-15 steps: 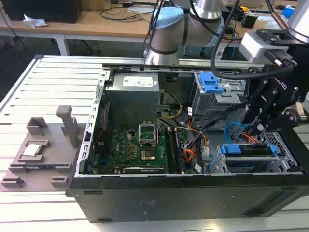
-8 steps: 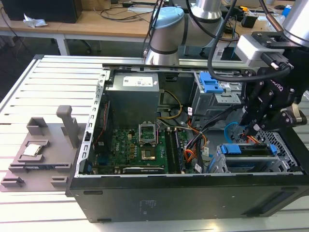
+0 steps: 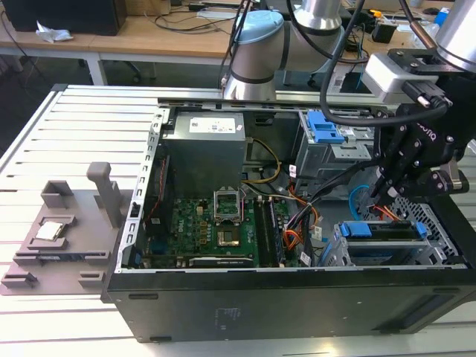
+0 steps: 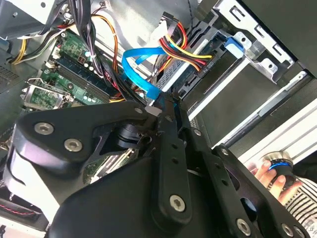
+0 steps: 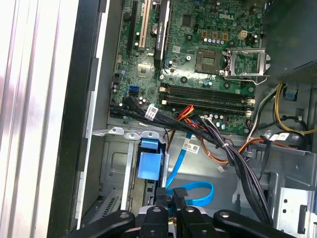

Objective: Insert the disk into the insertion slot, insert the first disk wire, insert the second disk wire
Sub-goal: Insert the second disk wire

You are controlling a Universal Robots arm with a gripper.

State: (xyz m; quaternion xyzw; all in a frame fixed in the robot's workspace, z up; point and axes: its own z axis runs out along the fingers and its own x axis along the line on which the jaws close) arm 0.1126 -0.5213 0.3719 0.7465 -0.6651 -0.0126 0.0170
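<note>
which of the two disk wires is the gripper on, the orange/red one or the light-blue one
The light-blue cable: its loop curls right at the gripper, while the orange/red bundle is already plugged in farther off.

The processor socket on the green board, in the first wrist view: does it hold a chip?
No. In the first wrist view the processor socket stands open and bare.

Behind the work surface, wooden desks (image 3: 141, 33) with white legs, strewn with cables. Under the left desk, dark floor (image 3: 30, 74). In front, a white slatted metal table (image 3: 82, 126), evenly lit, bearing a grey plastic fixture (image 3: 67, 230).
</note>
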